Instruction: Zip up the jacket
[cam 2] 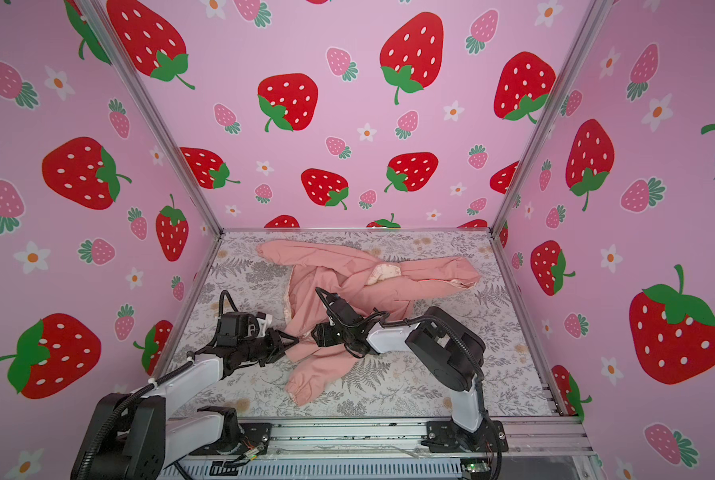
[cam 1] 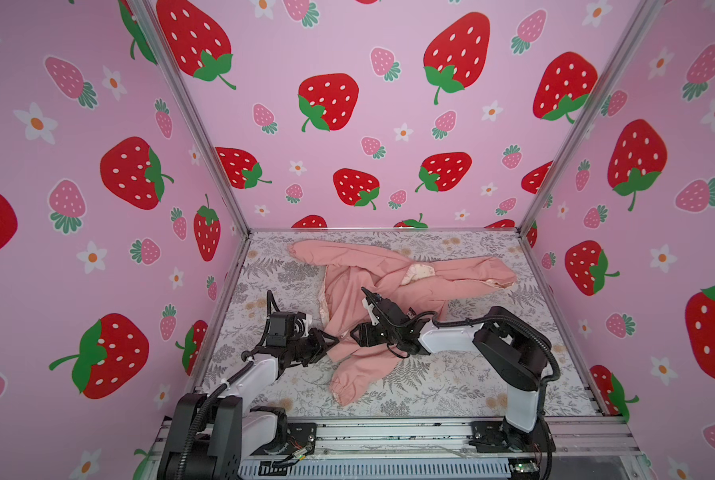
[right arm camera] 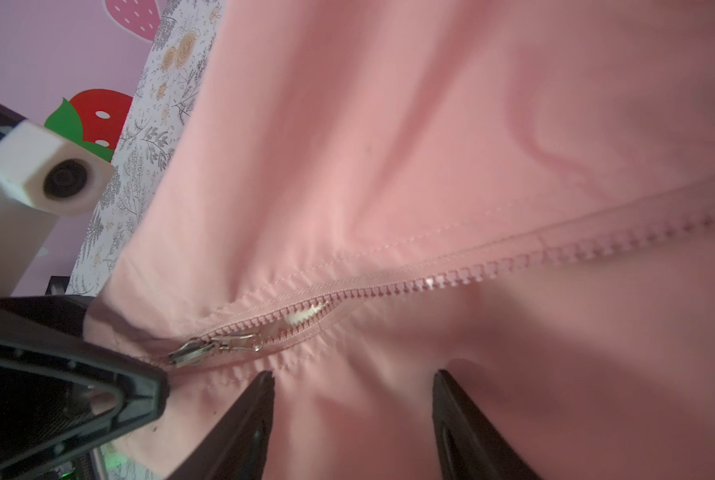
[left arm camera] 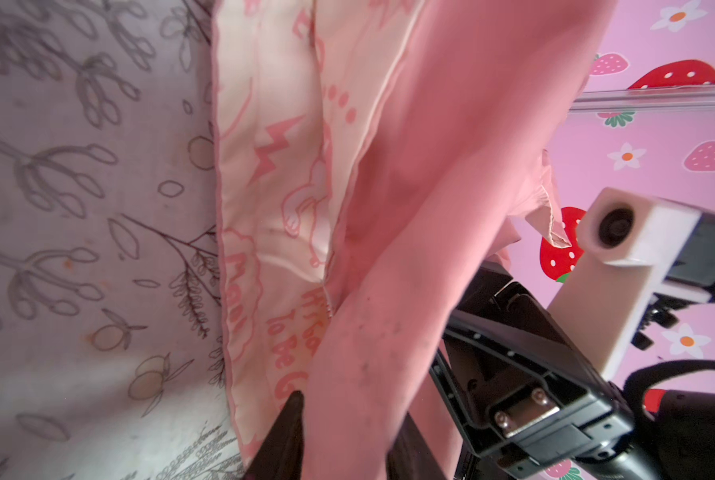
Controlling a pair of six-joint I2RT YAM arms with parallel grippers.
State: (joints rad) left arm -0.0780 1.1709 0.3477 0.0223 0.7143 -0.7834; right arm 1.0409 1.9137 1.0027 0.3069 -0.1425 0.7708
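1. Here the jacket point(cam 1: 347, 291) lies spread on the floral surface point(cam 1: 451, 374), from the centre toward the far edge, with one cuffed sleeve trailing near.
2. The left gripper point(cam 1: 333, 341) sits at the jacket's near-left hem. A fold of pink fabric fills the gap between its fingers point(left arm camera: 285, 440); I cannot tell whether they pinch it.
3. The right gripper point(right arm camera: 351, 374) stands open over the fabric, just beside the zipper pull point(right arm camera: 194, 351).

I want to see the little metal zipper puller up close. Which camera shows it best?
The right wrist view: the zipper puller lies close and plain on the jacket. In both top views I cannot make it out. The left wrist view shows the jacket's lining, not the puller.
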